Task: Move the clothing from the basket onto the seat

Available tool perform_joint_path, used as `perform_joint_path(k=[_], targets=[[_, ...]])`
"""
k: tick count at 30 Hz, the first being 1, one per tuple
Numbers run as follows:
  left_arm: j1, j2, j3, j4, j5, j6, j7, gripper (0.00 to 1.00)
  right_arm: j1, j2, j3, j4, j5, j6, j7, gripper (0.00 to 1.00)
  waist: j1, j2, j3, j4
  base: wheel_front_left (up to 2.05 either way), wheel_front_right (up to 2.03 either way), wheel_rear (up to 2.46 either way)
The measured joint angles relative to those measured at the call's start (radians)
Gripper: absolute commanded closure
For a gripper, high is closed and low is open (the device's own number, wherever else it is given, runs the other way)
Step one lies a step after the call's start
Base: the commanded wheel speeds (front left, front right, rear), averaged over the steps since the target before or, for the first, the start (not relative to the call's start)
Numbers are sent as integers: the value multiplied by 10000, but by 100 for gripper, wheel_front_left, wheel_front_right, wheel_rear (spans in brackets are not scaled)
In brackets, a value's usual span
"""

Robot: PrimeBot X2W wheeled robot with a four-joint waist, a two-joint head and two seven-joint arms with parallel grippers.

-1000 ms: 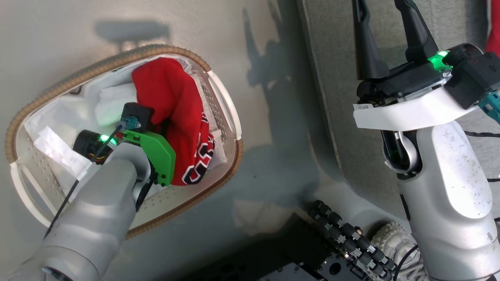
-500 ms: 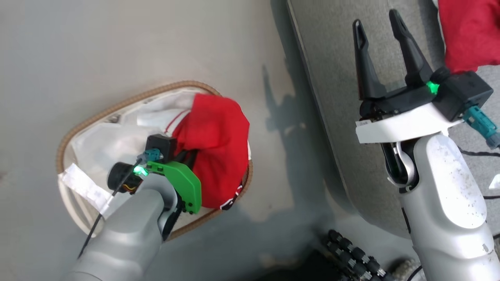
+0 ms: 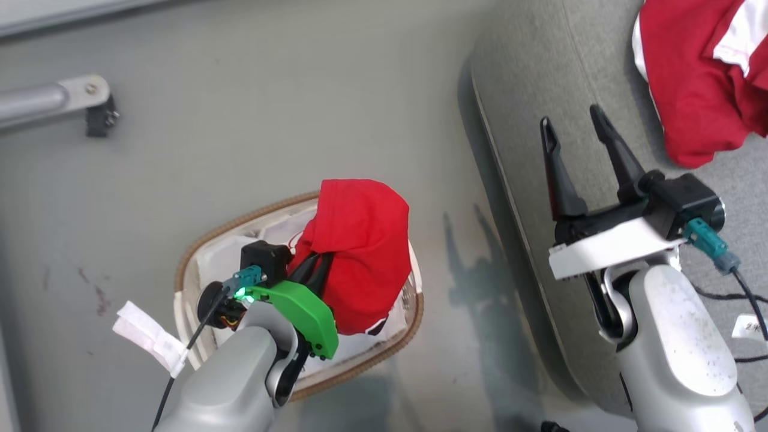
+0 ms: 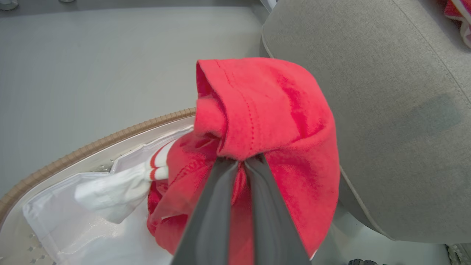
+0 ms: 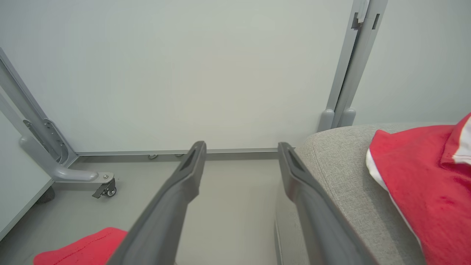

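Pinching one small fold, the left pincer [image 4: 241,162] holds the red garment [image 4: 279,110] above the basket [image 4: 110,137], its tail hanging inside beside the white liner [image 4: 66,224]. A swing toward the seat [image 4: 386,92] may shake it loose or drag the liner; the right pincer [image 3: 570,117] gapes empty.

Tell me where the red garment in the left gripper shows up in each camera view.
Head view: lower centre, the red garment hangs from the left gripper above the basket.
Left wrist view: centre, the red garment bunched around the gripper's tips.
Right wrist view: probably the red garment again, at the bottom left corner.
Shared landmark: the grey sofa seat, on the right in each view.
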Motion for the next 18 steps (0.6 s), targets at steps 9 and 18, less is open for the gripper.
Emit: perform_joint_path(k=[9,18], targets=[[694,-142,1574,-1768,1043,0,0,100,785,-2,-69,303,-130,0,0,0,0,0,-1429,541,0,0,0],[1001,-224,2754,-3498,1854,0,-15,100,1520,0,303,556,-132,0,0,0,0,0,-2649,917,0,0,0]])
